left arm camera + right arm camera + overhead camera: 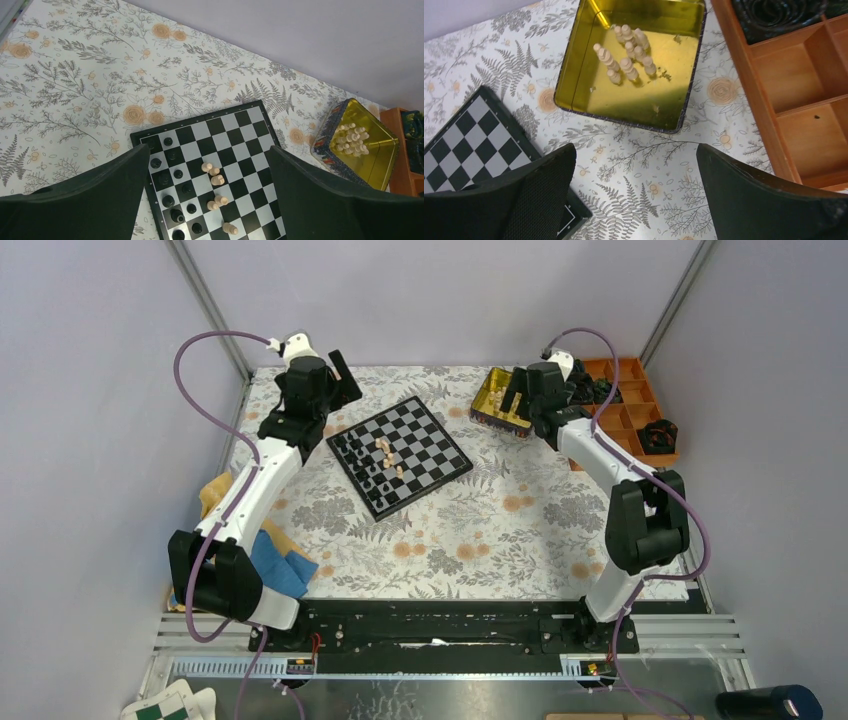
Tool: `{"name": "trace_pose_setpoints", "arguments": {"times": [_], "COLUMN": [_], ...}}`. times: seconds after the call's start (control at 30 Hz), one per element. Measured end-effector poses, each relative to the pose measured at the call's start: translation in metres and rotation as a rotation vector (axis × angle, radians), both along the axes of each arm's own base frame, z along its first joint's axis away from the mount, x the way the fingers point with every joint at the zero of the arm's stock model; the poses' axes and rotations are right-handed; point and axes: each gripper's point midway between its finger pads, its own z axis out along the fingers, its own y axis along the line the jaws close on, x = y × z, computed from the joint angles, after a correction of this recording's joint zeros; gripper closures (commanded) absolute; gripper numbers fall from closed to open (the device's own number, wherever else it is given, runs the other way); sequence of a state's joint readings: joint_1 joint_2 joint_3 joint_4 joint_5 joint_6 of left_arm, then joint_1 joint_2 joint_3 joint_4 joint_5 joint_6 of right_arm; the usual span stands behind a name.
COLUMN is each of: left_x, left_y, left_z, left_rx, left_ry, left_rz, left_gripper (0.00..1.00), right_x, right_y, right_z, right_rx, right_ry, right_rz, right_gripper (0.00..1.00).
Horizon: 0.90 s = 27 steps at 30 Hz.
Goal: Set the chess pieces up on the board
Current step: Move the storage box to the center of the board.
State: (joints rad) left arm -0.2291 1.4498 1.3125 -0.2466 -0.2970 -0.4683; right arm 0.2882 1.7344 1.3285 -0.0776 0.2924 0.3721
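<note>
Board (435, 455) askew, tin (659, 90) near tray (751, 80)

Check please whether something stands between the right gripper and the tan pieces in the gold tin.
Nothing visible does. The gold tin has no lid on it, and the tan pieces sit uncovered inside. The right gripper hangs open, holding nothing, with only bare patterned cloth between it and the tin's wall.

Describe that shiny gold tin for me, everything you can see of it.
The gold tin is an open-topped rectangular box, seemingly metal: mirror-shiny gold inside, dark patterned outer walls. It lies flat on the floral tablecloth, between the chessboard and the orange tray, touching neither. A cluster of tan chess pieces sits on its floor.
</note>
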Motion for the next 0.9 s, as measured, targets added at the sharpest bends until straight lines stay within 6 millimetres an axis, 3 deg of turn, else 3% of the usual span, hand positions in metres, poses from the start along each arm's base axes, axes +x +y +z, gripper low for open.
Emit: {"name": "trace_pose_setpoints", "arguments": {"times": [0.2,0.33,0.9], "left_x": [0.001,0.001,0.001], "left_y": [-0.002,-0.002,0.001], "left_z": [0.005,0.007,0.007], "left_rx": [0.002,0.004,0.017], "left_ry": [-0.010,-0.015,-0.016], "left_rz": [-0.001,0.002,0.010], "left_gripper": [0.04,0.04,0.04], "right_x": [0.010,0.019,0.017], "right_y": [-0.012,-0.017,-0.041], "right_z": [0.010,0.005,-0.068], "right_rx": [-0.054,-0.091,-0.120], "right_ry": [-0.010,0.022,0.234], "right_rz": [-0.066,-0.094,-0.206], "right_gripper": [0.07,0.11,0.21]}}
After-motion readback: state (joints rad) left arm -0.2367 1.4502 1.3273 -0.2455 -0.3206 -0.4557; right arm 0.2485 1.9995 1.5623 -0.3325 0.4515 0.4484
